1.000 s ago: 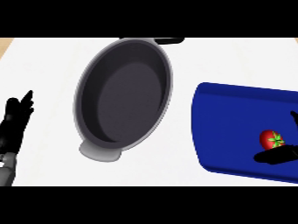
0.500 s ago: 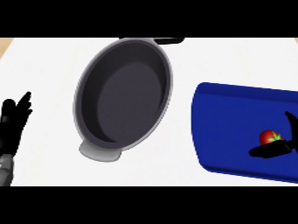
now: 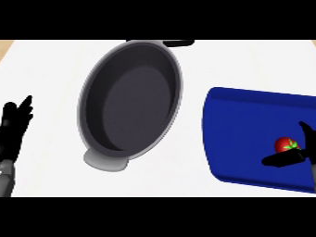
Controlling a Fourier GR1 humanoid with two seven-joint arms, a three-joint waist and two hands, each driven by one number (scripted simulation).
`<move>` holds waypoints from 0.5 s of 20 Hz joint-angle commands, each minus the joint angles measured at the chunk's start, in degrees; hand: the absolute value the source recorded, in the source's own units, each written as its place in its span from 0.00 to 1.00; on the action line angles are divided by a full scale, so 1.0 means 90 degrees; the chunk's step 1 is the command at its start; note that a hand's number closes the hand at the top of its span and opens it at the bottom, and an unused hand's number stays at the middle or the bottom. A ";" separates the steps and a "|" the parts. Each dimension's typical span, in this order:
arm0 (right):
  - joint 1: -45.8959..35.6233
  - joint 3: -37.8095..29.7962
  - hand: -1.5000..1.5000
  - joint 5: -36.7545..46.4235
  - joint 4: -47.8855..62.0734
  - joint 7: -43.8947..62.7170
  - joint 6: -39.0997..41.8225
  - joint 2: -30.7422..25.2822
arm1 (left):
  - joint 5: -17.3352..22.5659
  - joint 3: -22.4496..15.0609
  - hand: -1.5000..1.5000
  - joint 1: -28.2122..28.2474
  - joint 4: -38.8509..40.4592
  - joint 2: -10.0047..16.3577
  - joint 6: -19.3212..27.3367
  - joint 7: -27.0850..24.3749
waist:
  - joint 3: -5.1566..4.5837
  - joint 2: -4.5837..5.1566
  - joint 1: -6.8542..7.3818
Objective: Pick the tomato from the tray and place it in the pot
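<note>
On the blue tray's (image 3: 242,139) near right, we bracket the tomato (image 3: 285,144) with our open right hand (image 3: 315,150), ready to grasp it for the pot (image 3: 129,102); our left hand (image 3: 9,134) rests open at left.

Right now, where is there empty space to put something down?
The tray is bare on its left half, from rim to tomato. So is the counter strip between pot and tray, and the patch between left hand and pot. Crowded: the tray's right edge, where the right hand sits by the tomato.
</note>
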 commanded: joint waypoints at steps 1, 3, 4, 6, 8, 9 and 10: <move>0.0102 -0.0124 1.00 0.0304 0.0009 0.0133 0.0232 0.0355 | 0.0121 0.0299 0.50 -0.0140 0.0014 0.0039 -0.0358 0.0064 | 0.0000 -0.0004 -0.0003; -0.0204 -0.0357 1.00 0.0420 0.0565 -0.0459 0.0299 0.0509 | -0.0061 0.0351 0.50 -0.0218 0.0357 -0.0101 -0.0270 -0.0224 | 0.0000 0.0000 0.0004; -0.0083 -0.0145 1.00 0.0740 0.0204 -0.0307 -0.0014 0.0425 | -0.0247 -0.0067 0.50 0.0349 -0.0642 -0.0312 -0.0040 0.0195 | 0.0002 -0.0010 0.0028; 0.0019 -0.0171 1.00 0.0972 0.0625 -0.0871 0.0001 0.0302 | -0.0362 0.0040 0.50 0.0089 -0.0340 -0.0253 0.0023 0.0278 | 0.0002 -0.0005 0.0014; -0.0199 -0.0289 1.00 0.1127 0.0509 -0.0704 0.0259 0.0170 | -0.0380 0.0025 0.50 0.0208 -0.0420 -0.0396 0.0025 0.0201 | 0.0001 -0.0006 0.0018; -0.0260 -0.0295 1.00 0.1236 0.0332 -0.0551 0.0330 0.0142 | -0.0181 0.0407 0.50 -0.0089 0.0237 -0.0081 -0.0281 -0.0258 | -0.0002 -0.0001 -0.0002; -0.0233 -0.0233 1.00 0.1512 0.0645 -0.0719 0.0123 0.0231 | -0.0304 0.0117 0.50 0.0248 -0.0237 -0.0430 -0.0087 -0.0141 | 0.0000 -0.0003 0.0020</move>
